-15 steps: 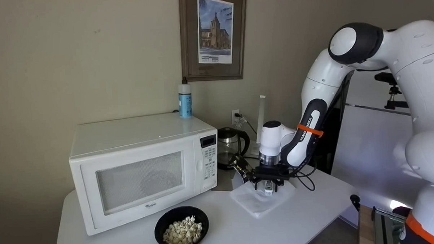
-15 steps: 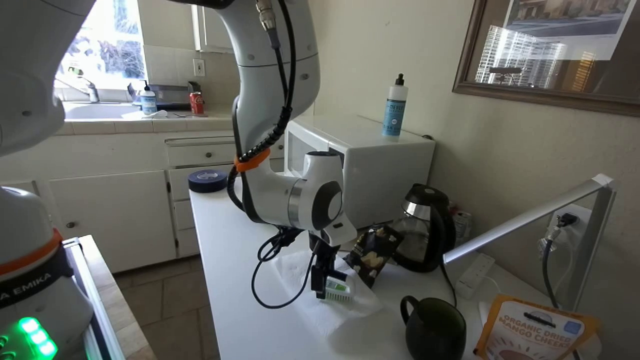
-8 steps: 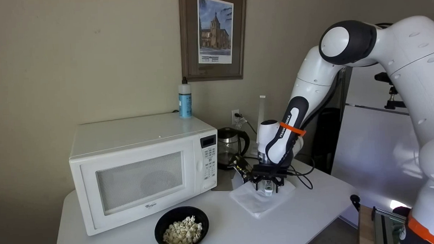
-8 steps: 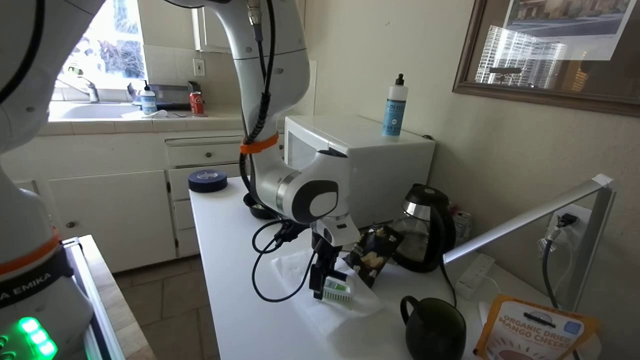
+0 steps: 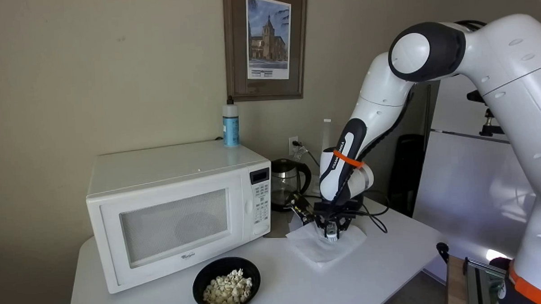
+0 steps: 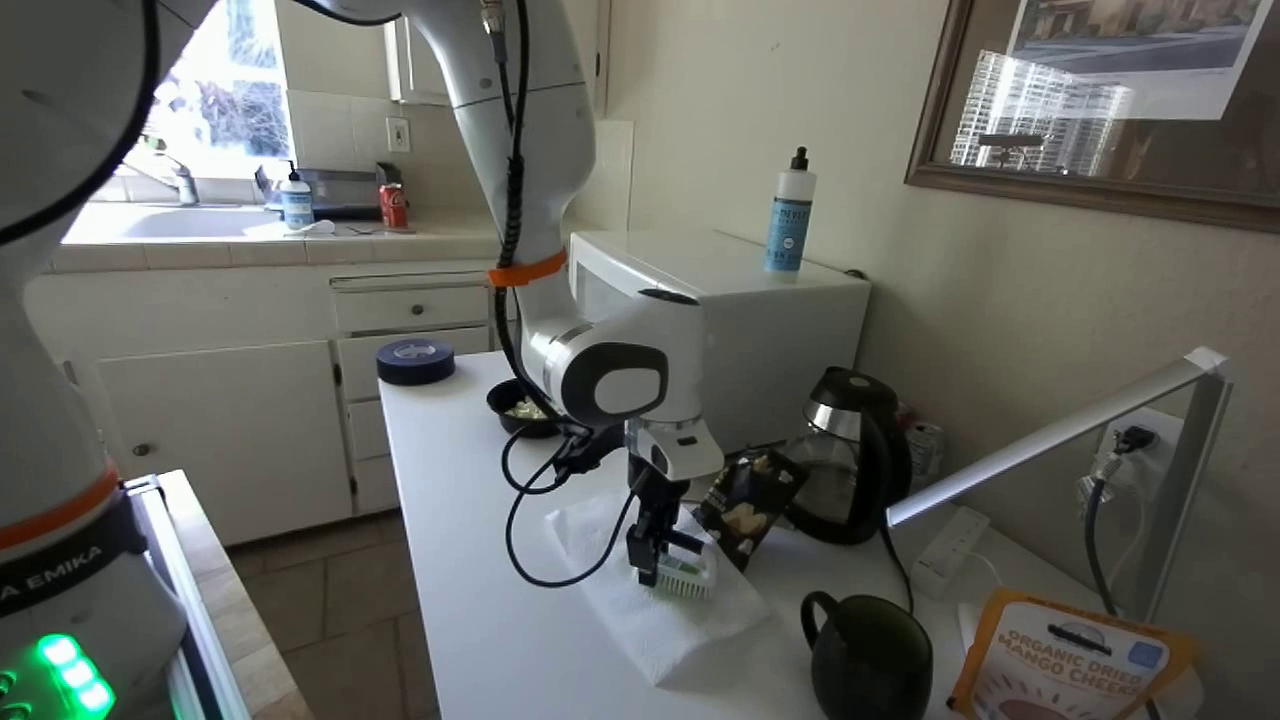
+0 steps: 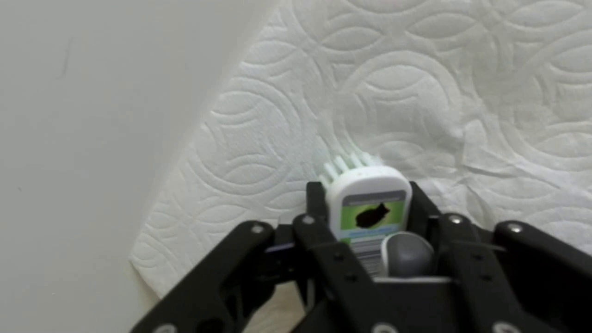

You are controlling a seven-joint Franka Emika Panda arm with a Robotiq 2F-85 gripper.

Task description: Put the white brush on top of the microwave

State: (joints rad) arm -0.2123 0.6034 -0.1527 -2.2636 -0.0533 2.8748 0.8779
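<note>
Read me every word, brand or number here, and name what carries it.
"ORGANIC DRIED MANGO CHEEKS": orange pouch.
"A EMIKA", cut off by the picture's edge: robot base.
"Whirlpool", blurred, probably: microwave.
Too small or blurred to read: print on the white brush, bottle on the microwave, keypad, arm, dark blue roll, red can, framed picture.

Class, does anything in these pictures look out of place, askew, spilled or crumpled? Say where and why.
Yes: the black packet tilts beside the kettle instead of standing upright or lying flat. The paper towel beneath the white brush is creased, not smooth. No spill shows.
</note>
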